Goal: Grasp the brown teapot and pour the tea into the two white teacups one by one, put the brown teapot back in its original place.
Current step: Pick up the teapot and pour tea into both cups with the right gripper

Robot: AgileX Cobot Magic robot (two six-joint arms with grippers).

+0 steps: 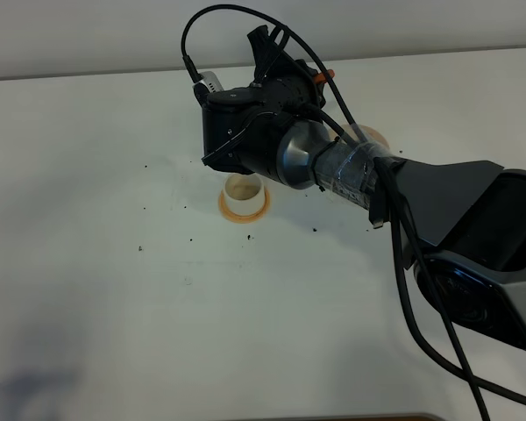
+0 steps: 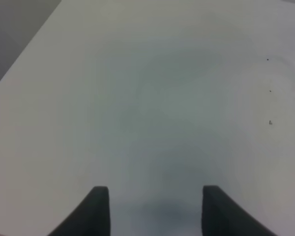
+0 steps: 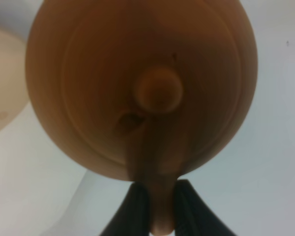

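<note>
In the right wrist view the brown teapot (image 3: 137,64) fills the frame, seen from above with its lid knob (image 3: 160,88) in the middle. My right gripper (image 3: 161,196) is shut on its straight side handle. The pale beige saucer (image 3: 2,83) lies beside the pot, apart from it. In the high view my right arm (image 1: 333,167) reaches across the middle and hides the teapot. One white teacup (image 1: 244,189) stands on an orange coaster (image 1: 245,211) just below the wrist; its inside looks tan. My left gripper (image 2: 155,206) is open and empty.
An orange rim (image 1: 374,136) peeks out behind the right arm; what stands on it is hidden. Small dark specks dot the white table (image 1: 114,289). Cables hang from the right arm. The left wrist view shows only bare table (image 2: 147,98).
</note>
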